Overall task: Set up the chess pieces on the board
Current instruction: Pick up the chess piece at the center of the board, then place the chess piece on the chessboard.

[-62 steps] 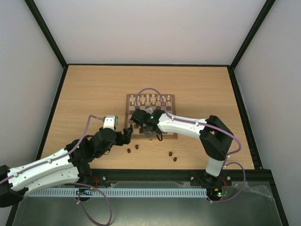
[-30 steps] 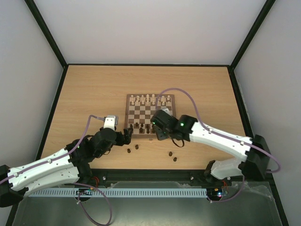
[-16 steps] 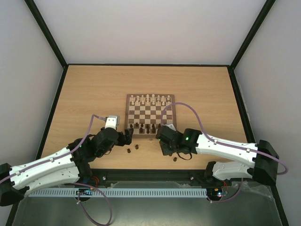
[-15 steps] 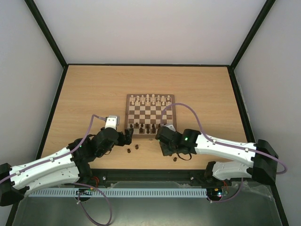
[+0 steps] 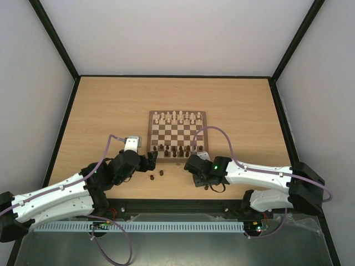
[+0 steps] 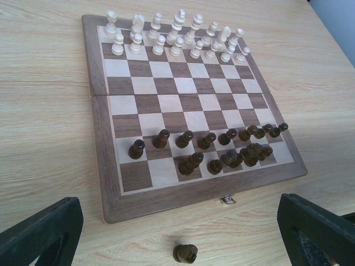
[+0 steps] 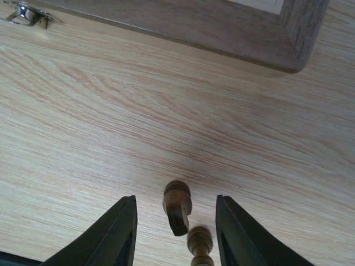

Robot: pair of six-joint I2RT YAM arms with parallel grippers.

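The board [image 5: 177, 134] lies mid-table, with dark chess pieces [image 5: 173, 149] standing in its two near rows [image 6: 222, 149]. Two dark pieces [image 5: 156, 175] lie loose on the table in front of its left corner. One of them [image 6: 184, 254] shows between the fingers of my wide-open left gripper [image 6: 177, 221], which hovers above it [image 5: 151, 159]. My right gripper [image 7: 175, 200] is low over the table near the board's right corner [image 7: 299, 33], also [image 5: 199, 179]. It stands open around an upright dark piece [image 7: 177, 208], touching nothing. Another upright dark piece [image 7: 199, 244] stands just in front.
Pale cream chessmen [image 5: 177, 116] fill the board's far two rows [image 6: 177, 39]. A small metal latch [image 7: 25, 12] sticks out of the board's near edge [image 6: 227, 199]. Black frame rails border the table [image 5: 100, 111].
My right arm has drawn back from the board's near rows to the table in front of it, over two loose pieces, and its jaws have narrowed. The left arm has barely moved.
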